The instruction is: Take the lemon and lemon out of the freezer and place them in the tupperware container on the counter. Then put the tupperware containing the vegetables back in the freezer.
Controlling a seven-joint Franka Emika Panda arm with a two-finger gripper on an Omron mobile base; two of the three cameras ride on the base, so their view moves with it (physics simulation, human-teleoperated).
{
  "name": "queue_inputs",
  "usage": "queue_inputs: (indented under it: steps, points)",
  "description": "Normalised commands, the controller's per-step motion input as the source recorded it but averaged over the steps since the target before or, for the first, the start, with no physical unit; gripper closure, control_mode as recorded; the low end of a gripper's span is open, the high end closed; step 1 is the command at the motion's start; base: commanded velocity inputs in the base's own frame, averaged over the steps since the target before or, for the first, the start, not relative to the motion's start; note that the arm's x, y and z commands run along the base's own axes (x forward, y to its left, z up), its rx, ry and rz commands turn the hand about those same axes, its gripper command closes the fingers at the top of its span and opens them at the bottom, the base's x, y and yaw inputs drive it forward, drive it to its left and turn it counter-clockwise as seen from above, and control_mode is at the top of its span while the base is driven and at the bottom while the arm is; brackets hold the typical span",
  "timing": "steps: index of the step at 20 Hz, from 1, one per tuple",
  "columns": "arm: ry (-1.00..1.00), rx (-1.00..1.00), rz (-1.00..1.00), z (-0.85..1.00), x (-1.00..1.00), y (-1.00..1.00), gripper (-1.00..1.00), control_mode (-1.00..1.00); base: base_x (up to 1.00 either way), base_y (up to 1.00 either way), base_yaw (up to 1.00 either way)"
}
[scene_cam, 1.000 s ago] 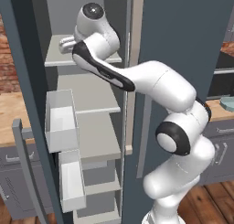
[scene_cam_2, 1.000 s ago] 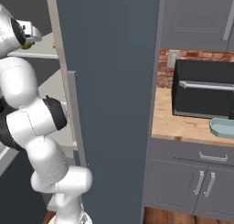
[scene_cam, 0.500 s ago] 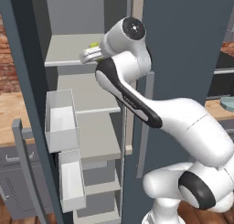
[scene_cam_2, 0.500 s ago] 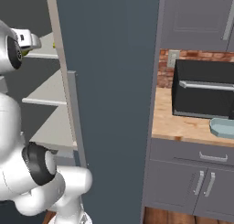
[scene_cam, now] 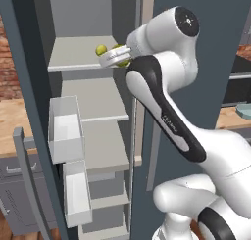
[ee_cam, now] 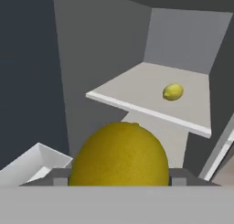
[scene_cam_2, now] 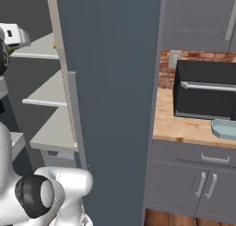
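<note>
Lemon (ee_cam: 119,154) sits gripped in the end effector (ee_cam: 119,178).

freezer (scene_cam: 29,87) door open, top shelf (scene_cam: 78,55) reachable

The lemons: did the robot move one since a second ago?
Yes. The claw, shut on one lemon, has pulled back off the freezer's top shelf and swung right. The other lemon stayed on the shelf. The tupperware and microwave stayed put too.
</note>
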Motion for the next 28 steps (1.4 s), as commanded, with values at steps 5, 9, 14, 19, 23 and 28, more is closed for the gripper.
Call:
queue_inputs:
  steps: [5,9,14,19,23,28]
  points:
    - [0.25,-0.21,0.01,0.12,-0.88,-0.09,1.00,-1.00,0.00,0.00,0.00]
    - [0.17,-0.23,0.00,-0.04,-0.80,-0.46,1.00,-1.00,0.00,0.00,0.00]
    - [0.07,-0.06,0.00,-0.03,-0.60,-0.69,1.00,-1.00,0.00,0.00,0.00]
    - [0.04,0.00,0.00,-0.12,-0.21,-0.62,1.00,-1.00,0.00,0.00,0.00]
    - [0.00,0.00,0.00,-0.47,-0.01,-0.81,1.00,-1.00,0.00,0.00,0.00]
    - [-0.04,0.00,0.00,-0.44,-0.18,-0.79,1.00,-1.00,0.00,0.00,0.00]
